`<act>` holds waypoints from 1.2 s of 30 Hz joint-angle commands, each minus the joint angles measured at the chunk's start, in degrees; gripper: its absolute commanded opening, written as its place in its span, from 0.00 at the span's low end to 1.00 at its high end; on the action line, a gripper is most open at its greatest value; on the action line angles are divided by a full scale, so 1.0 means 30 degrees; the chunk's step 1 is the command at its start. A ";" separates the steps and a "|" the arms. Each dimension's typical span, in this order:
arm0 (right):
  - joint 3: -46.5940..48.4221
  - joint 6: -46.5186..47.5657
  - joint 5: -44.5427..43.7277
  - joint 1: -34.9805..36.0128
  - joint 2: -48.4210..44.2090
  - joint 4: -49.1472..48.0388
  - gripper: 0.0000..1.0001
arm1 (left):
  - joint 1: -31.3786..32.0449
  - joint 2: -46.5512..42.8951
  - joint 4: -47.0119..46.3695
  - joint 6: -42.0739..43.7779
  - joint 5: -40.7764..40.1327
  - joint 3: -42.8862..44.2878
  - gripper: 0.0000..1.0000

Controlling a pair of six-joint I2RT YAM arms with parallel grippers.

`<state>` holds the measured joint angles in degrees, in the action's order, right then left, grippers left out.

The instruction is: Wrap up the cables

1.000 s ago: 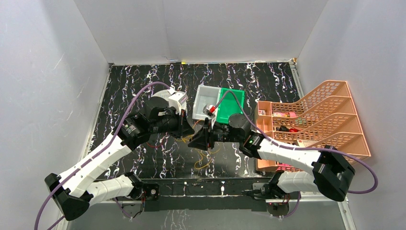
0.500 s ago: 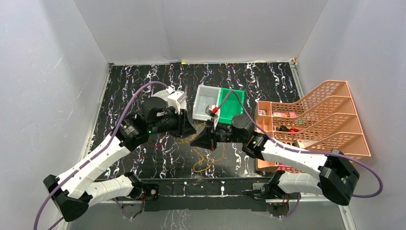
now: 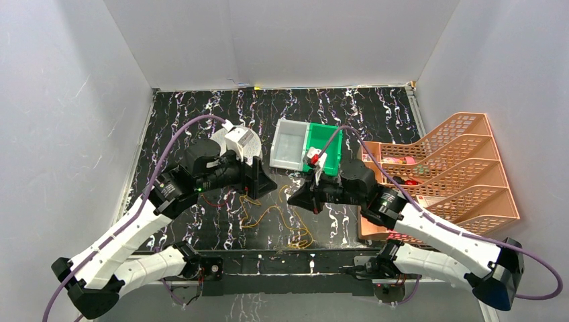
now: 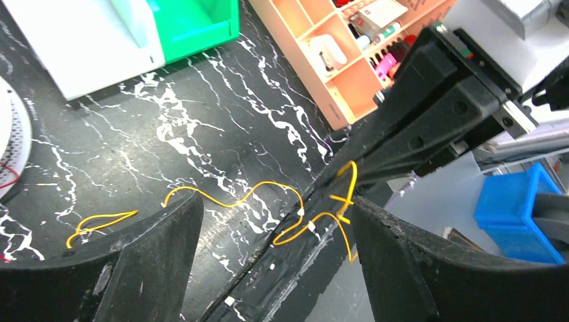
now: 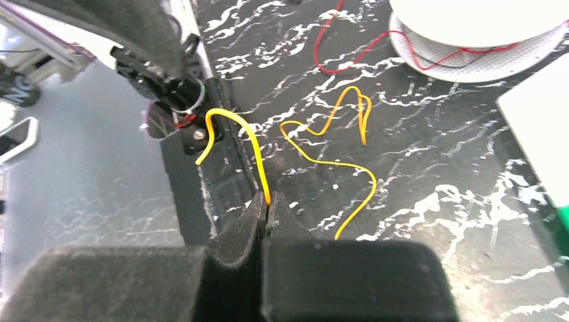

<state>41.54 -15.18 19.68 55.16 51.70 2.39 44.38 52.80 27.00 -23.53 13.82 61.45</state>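
Closest to the arm bases, the thin yellow-orange cable [image 5: 257,155] lies in loose loops on the black white-veined marble tabletop [image 3: 201,114], right by the near edge. The R gripper [image 5: 267,204] is clamped tight on that yellow wire, w/ a short free end curling up past the fingertips. The L gripper [image 4: 275,215] is spread wide w/ nothing btwn its fingers. It's held over the yellow loops, facing the R one, near it but not touching.

A bit further back the thin red cable [image 5: 319,66] lies on the tabletop and runs up onto the round white spool [image 5: 470,67], which sits behind the L arm. Mid-table past that there's a pale grey plastic bin [image 3: 287,144] touching a green plastic bin [image 3: 332,141], side by side. Off to the right is an orange mesh plastic file rack [image 3: 456,154] w/ small stuff in the compartments, can't tell what.
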 commanded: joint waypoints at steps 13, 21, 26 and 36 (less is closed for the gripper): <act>0.5449 0.4914 0.0173 0.0414 0.1310 0.6245 0.00 | 0.0061 0.0619 -0.0264 0.1843 0.7822 0.0621 0.79; 0.5956 0.4895 -0.0359 0.1601 0.2062 0.6468 0.00 | 0.0045 0.1732 -0.0683 0.1746 0.8479 0.0605 0.66; 0.5966 0.4950 -0.0659 0.2097 0.2125 0.6497 0.00 | 0.0053 0.1860 -0.0752 0.1782 0.8695 0.0398 0.32; 0.4749 0.4173 -0.1989 0.2269 0.0874 0.4788 0.03 | 0.0060 0.1493 -0.1105 0.1622 0.9266 -0.0256 0.00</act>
<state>56.36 -1.41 16.62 61.67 58.06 22.72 44.38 58.83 24.62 -18.46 39.70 61.47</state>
